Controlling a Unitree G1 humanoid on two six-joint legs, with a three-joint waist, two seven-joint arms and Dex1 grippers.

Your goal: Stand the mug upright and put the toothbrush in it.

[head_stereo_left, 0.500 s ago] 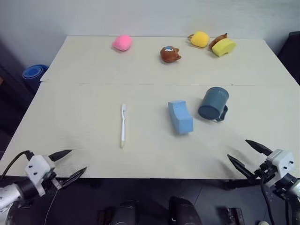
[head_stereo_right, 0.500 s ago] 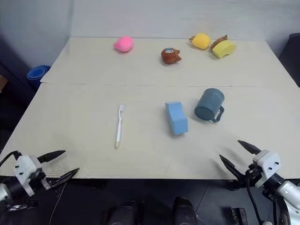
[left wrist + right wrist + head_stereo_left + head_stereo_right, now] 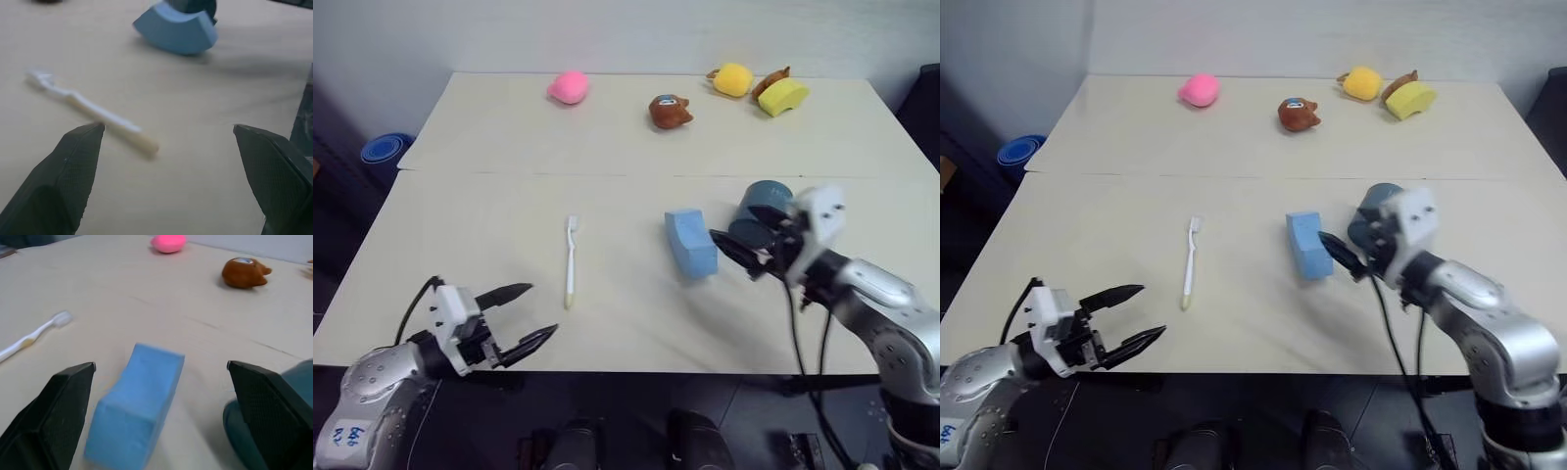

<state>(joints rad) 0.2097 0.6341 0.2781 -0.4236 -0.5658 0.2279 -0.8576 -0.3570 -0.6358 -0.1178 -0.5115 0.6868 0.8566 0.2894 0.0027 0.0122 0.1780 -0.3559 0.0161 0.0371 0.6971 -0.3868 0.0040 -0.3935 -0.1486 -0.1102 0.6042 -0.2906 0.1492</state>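
The dark slate-blue mug (image 3: 764, 193) lies on its side right of the table's middle. My right gripper (image 3: 732, 223) hovers open just in front of it and hides its lower part; nothing sits between the fingers. In the right wrist view the mug (image 3: 239, 435) shows beside one finger. The white toothbrush (image 3: 571, 259) with a pale yellow end lies flat left of centre, bristles pointing away from me. My left gripper (image 3: 540, 311) stands open near the front edge, a little short of the toothbrush (image 3: 98, 115) and left of it.
A light blue foam block (image 3: 690, 245) lies between toothbrush and mug, close to the right gripper. At the back of the table (image 3: 460, 225) sit a pink toy (image 3: 568, 87), a brown toy (image 3: 669, 112) and two yellow toys (image 3: 731, 79) (image 3: 780, 97).
Both arms have come in over the table. The right gripper moved forward and left up to the mug. The left gripper moved forward and right toward the toothbrush. Both stay open.
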